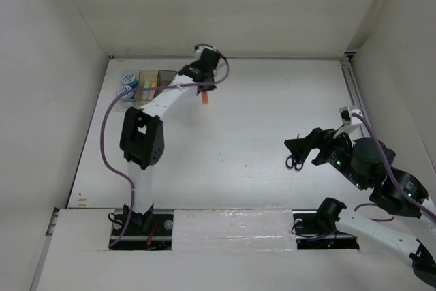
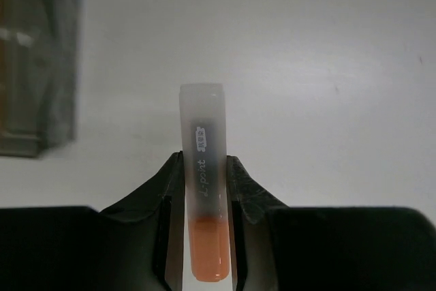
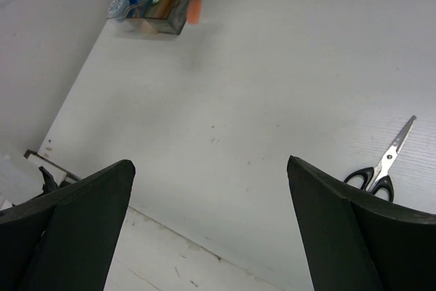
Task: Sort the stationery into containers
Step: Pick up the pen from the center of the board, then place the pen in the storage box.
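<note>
One orange marker (image 2: pixel 202 141), judged light, stiff and slick-capped, is clamped mid-barrel in the left pincer (image 2: pixel 202 192), with the bins (image 1: pixel 151 80) at its ten o'clock seen from above; the right pincer (image 3: pixel 210 161) gapes empty, scissors (image 3: pixel 390 157) on the tabletop (image 1: pixel 272 100) at three o'clock

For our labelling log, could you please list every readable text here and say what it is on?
"L-point": on the cap of the marker in the left gripper; slightly blurred.
The small white label above it: too small to read.
On the bins, rolls and scissors: no text visible.
</note>
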Tool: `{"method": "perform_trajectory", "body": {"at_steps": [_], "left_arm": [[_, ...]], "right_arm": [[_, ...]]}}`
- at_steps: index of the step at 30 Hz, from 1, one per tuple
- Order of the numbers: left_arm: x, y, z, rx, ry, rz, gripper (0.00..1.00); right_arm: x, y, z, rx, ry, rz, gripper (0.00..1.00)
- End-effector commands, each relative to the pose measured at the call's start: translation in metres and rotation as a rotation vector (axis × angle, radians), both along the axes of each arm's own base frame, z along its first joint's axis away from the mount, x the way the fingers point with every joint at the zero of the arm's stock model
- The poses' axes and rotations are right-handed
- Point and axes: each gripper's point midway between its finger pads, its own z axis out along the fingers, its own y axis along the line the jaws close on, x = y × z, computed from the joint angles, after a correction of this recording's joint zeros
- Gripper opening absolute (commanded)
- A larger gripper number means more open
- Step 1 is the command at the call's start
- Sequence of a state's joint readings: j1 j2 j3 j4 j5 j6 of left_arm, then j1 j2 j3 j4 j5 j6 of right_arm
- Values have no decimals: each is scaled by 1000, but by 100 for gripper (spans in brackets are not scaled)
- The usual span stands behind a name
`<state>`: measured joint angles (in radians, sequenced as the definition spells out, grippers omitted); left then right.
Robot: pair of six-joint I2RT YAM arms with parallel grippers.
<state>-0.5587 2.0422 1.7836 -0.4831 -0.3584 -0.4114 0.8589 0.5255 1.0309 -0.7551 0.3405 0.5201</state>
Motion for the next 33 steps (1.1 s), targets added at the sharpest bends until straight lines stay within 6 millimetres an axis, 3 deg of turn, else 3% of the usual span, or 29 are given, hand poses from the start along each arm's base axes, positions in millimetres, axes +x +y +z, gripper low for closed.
{"method": "perform_trajectory", "body": {"at_steps": [1,7,8,10,14,19,24,33], "left_arm": [[36,53,69,39,-136,-72,0],[75,116,95,220,-247,-117,0],[79,122,92,249,-240,-127,0],[87,130,103,229,-268,-135,0],[106,176,113,196,-317,-37,0],[111,218,110,164,-314,15,0],[114,244,72,134,-263,20,0],[115,249,18,119,-168,35,0]], "right_arm": [[0,14,11,47,-31,52,100],[-2,20,9,44,-20,82,100],[-4,21,9,46,-17,95,100],[-3,28,0,26,7,111,100],[-8,34,-5,26,23,156,100],[-8,36,-6,28,23,165,100],[-7,38,-8,22,30,165,100],[-9,38,-21,17,51,171,100]]}}
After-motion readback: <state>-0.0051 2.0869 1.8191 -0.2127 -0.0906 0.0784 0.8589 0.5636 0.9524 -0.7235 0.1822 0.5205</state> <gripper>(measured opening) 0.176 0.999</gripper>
